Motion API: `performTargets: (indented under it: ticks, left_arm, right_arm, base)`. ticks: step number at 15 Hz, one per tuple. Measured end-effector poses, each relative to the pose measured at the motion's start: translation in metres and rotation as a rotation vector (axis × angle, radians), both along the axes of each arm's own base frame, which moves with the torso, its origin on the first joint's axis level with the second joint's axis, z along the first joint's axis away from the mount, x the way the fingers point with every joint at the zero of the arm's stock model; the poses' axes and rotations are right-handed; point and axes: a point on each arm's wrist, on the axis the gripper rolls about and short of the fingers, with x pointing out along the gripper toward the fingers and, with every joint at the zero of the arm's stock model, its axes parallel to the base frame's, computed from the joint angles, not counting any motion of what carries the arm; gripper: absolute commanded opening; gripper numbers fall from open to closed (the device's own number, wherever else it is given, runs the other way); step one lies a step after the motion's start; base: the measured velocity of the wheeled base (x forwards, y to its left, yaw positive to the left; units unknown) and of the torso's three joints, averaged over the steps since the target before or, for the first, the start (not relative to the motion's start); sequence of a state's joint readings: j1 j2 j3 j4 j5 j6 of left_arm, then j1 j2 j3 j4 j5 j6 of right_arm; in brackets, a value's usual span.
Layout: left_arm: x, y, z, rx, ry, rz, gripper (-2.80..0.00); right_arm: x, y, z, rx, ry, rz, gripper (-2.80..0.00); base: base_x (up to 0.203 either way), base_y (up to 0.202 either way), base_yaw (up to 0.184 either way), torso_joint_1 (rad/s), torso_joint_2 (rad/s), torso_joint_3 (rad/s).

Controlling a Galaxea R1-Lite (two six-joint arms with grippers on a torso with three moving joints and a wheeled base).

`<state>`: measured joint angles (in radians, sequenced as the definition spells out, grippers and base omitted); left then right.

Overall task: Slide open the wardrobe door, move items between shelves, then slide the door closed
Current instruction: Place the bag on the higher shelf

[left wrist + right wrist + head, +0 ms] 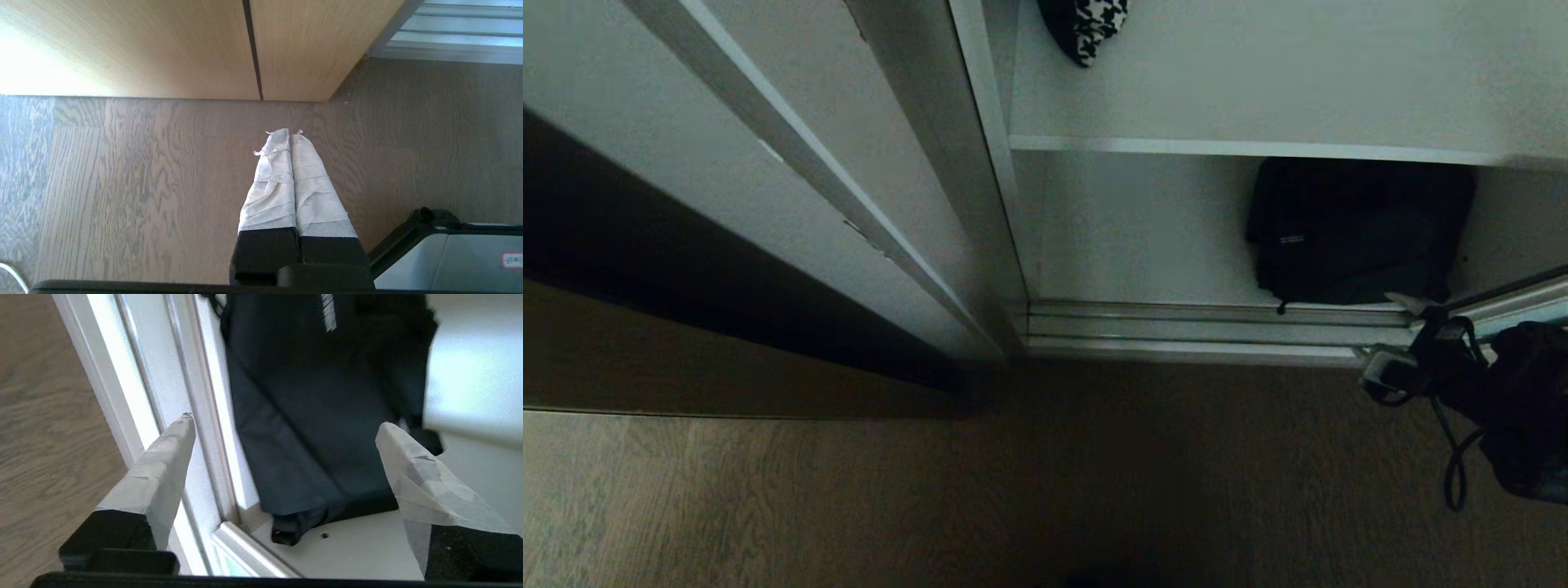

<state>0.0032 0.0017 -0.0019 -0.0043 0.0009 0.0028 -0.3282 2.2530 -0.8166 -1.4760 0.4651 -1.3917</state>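
Two shelves (1241, 147) show inside the open wardrobe. On the lower board, under the upper shelf, lies the black bag (1347, 233), its top hidden by that shelf's edge. The houndstooth cloth (1086, 28) on the upper shelf is cut off above. The right gripper (286, 428), fingers wide apart and holding nothing, hovers just outside the bag. The left gripper (291, 134), fingers pressed together, hangs over the floor (122, 183).

Head view looks down — right wrist close on the black bag (310, 416).

Upper shelf (1258, 148): houndstooth cloth (1086, 28). Bottom board (1143, 269): black bag (1352, 233).
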Motion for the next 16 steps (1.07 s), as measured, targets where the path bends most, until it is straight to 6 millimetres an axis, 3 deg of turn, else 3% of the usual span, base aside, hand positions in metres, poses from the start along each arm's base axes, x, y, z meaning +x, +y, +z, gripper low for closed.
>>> performTargets:
  ticks: [8, 16]
  left_arm:
    - [0.000, 0.000, 0.000, 0.001, 0.000, 0.000, -2.80]
    - [0.000, 0.000, 0.000, 0.000, 0.000, 0.000, -2.80]
  right_arm:
    - [0.036, -0.020, -0.022, -0.012, -0.042, -0.043, 0.00]
    - [0.069, -0.027, -0.043, -0.018, -0.086, -0.104, 0.00]
  base:
    - [0.000, 0.000, 0.000, 0.000, 0.00, 0.000]
    - [0.000, 0.000, 0.000, 0.000, 0.00, 0.000]
